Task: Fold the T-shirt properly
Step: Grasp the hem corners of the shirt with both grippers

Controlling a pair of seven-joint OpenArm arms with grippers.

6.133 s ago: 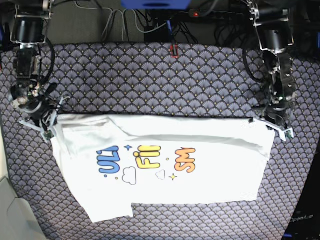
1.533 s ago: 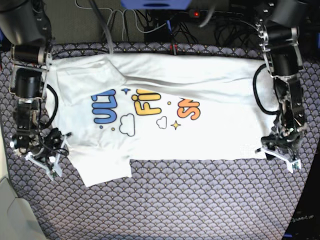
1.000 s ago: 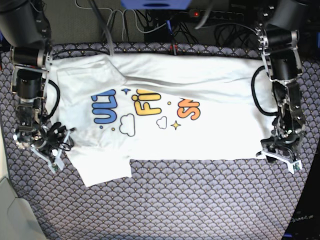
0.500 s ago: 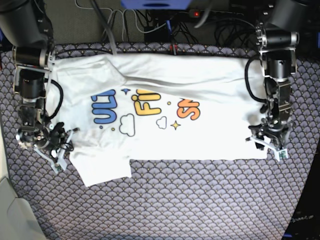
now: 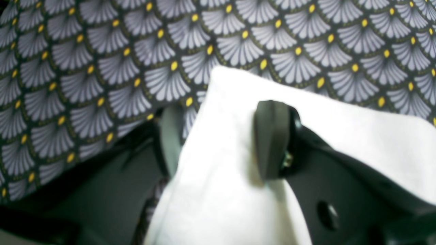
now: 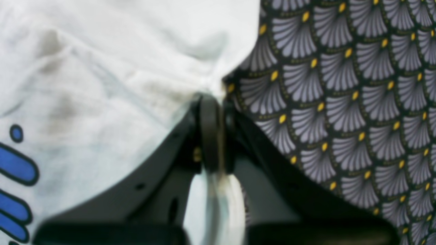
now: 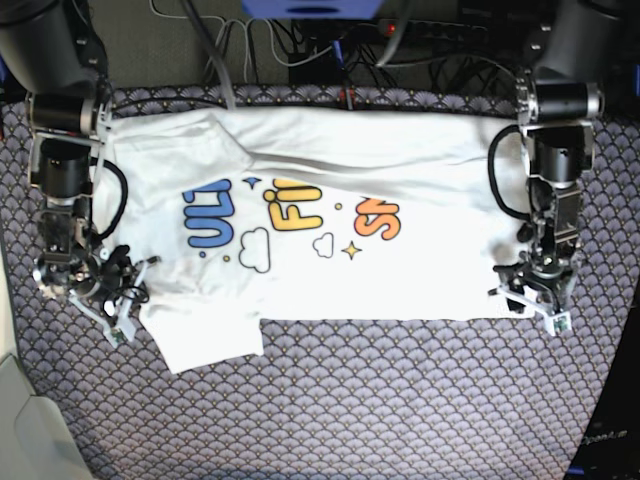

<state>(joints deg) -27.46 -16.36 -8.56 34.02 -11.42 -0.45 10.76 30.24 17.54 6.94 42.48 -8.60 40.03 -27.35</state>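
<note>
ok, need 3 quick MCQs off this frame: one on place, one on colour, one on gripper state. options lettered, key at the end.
1. Where is the left gripper relative to the T-shirt?
A. at its near corner on the base view's right
B. over the printed lettering
C. off the patterned cloth entirely

2. What colour is the print seen in the right wrist view?
A. orange
B. blue
C. green

3. What state is the right gripper in?
A. wide open above bare cloth
B. shut on the T-shirt
C. shut on nothing

Key: 1 A, the base view shows it at the shirt's lower right corner. 2 B, blue strokes sit at that view's left edge. 3 B, white fabric is pinched between the closed jaws.
</note>
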